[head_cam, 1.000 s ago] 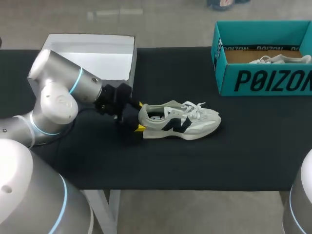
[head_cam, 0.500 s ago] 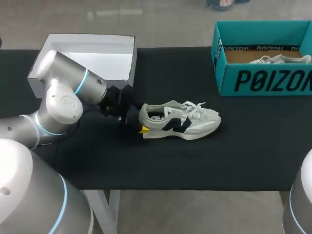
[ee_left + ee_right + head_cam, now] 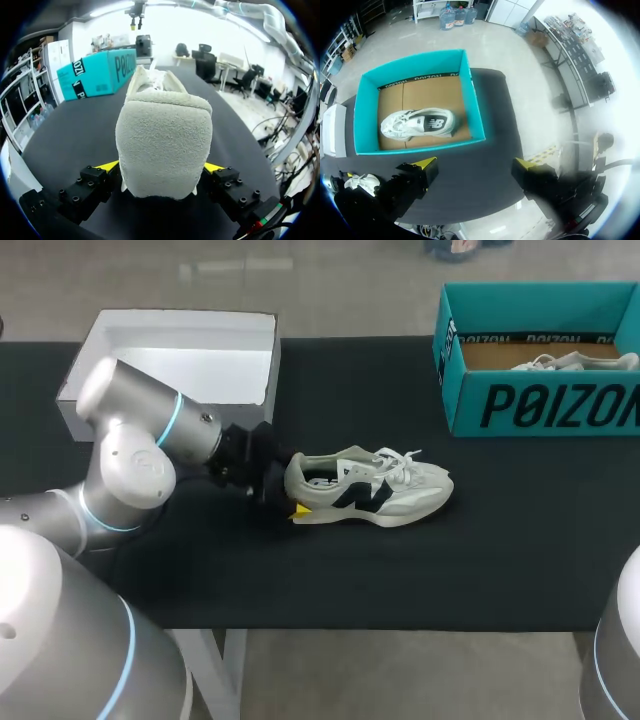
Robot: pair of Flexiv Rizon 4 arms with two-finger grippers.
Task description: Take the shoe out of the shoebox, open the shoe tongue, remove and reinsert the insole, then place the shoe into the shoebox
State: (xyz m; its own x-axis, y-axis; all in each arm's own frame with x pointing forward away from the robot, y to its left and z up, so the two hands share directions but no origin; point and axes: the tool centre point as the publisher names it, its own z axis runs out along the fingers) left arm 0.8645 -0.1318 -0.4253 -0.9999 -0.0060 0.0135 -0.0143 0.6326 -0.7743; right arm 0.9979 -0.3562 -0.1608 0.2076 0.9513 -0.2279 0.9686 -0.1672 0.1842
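Left gripper (image 3: 160, 168) clamped on shoe (image 3: 368, 488) heel, slid in further from 9 o'clock | shoe's out of box (image 3: 540, 405), ready to open up

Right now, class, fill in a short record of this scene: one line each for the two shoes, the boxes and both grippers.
loose shoe: upright on its sole on the black table, outside the boxes
teal shoebox: open, at the table's far right
second shoe: lying inside the teal shoebox
white box: open, at the far left
left gripper: closed on the loose shoe's heel, one finger on each side
right gripper: open, hovering above the table in front of the teal shoebox, holding nothing
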